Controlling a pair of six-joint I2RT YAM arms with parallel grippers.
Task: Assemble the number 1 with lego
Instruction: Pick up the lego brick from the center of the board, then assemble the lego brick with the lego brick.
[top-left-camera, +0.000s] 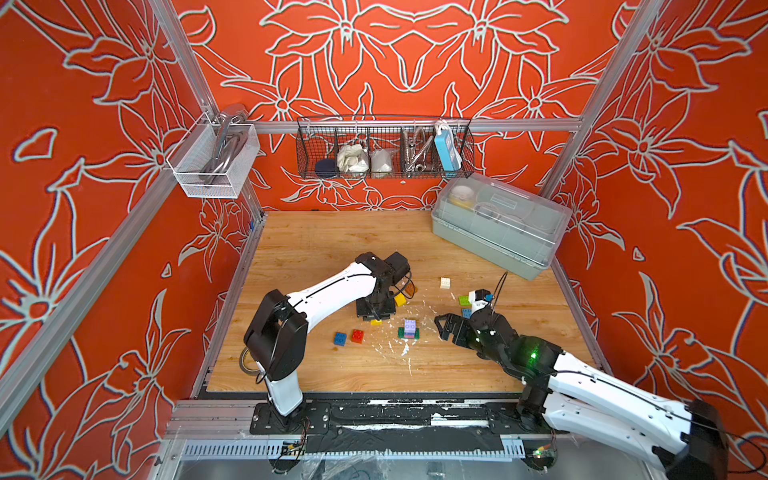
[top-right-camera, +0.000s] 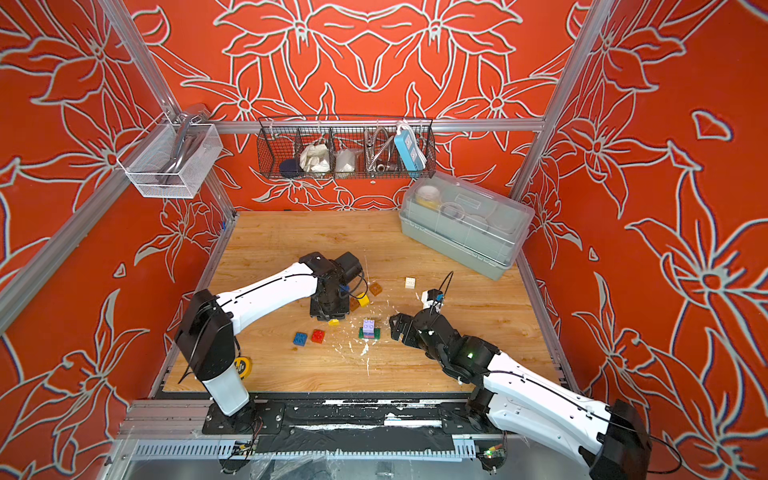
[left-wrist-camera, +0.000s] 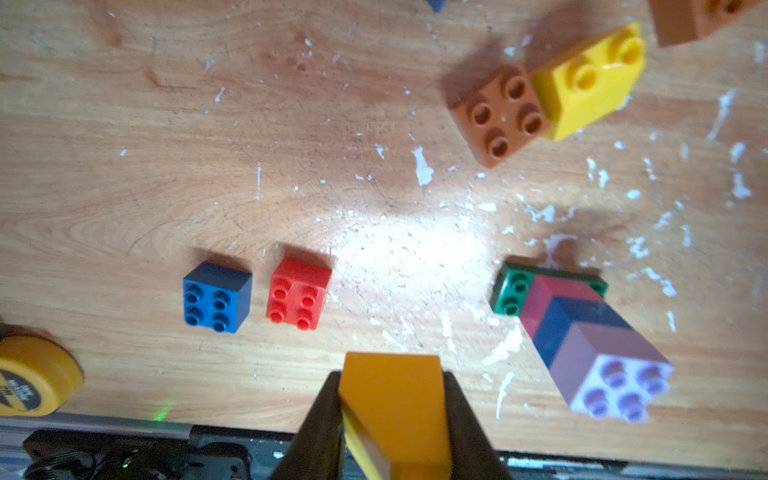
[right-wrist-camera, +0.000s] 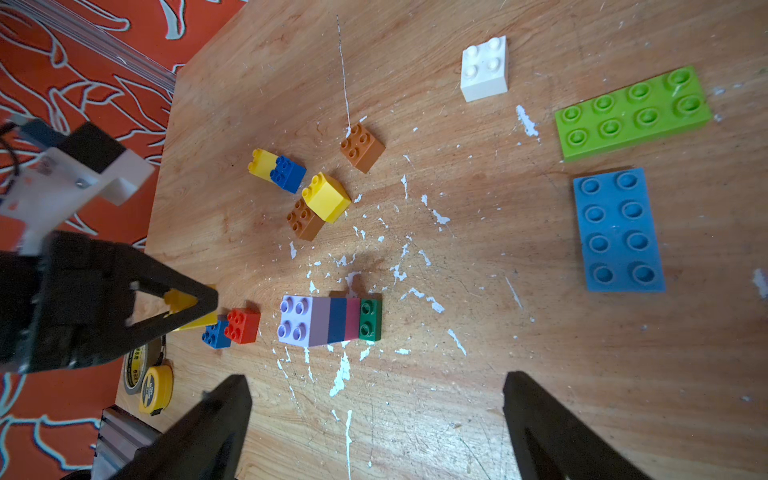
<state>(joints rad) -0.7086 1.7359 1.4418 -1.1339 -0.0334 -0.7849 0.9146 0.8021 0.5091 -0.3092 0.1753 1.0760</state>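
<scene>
**Both top views.** The left gripper (top-left-camera: 374, 316) points down over the wooden table (top-left-camera: 316, 249), with a yellow brick (top-right-camera: 333, 322) showing beneath it; the grip itself is hidden here. The right gripper (top-left-camera: 445, 328) is held above the table with its jaws spread and nothing between them. It is just beside the brick stack (top-left-camera: 409, 328) but apart from it. The stack, lilac on top and on a dark green plate, stands between the two grippers. A blue brick (top-left-camera: 340, 338) and a red brick (top-left-camera: 357, 336) sit side by side near it, and a white brick (top-left-camera: 445, 283) lies well apart.

**Left wrist view.** Here the grip is plain: both fingers (left-wrist-camera: 320, 424) clamp the yellow brick's sides. The stack's layers also show: lilac, blue, red, green. A yellow tape measure (left-wrist-camera: 33, 376) bears lettering too blurred to read.

**Right wrist view.** Only here do the lime plate (right-wrist-camera: 631, 112) and the light blue plate (right-wrist-camera: 617, 230) appear whole, side by side. The stack lies ahead of the gap between the wide jaws. Print on a tape roll (right-wrist-camera: 135, 368) is illegible.
</scene>
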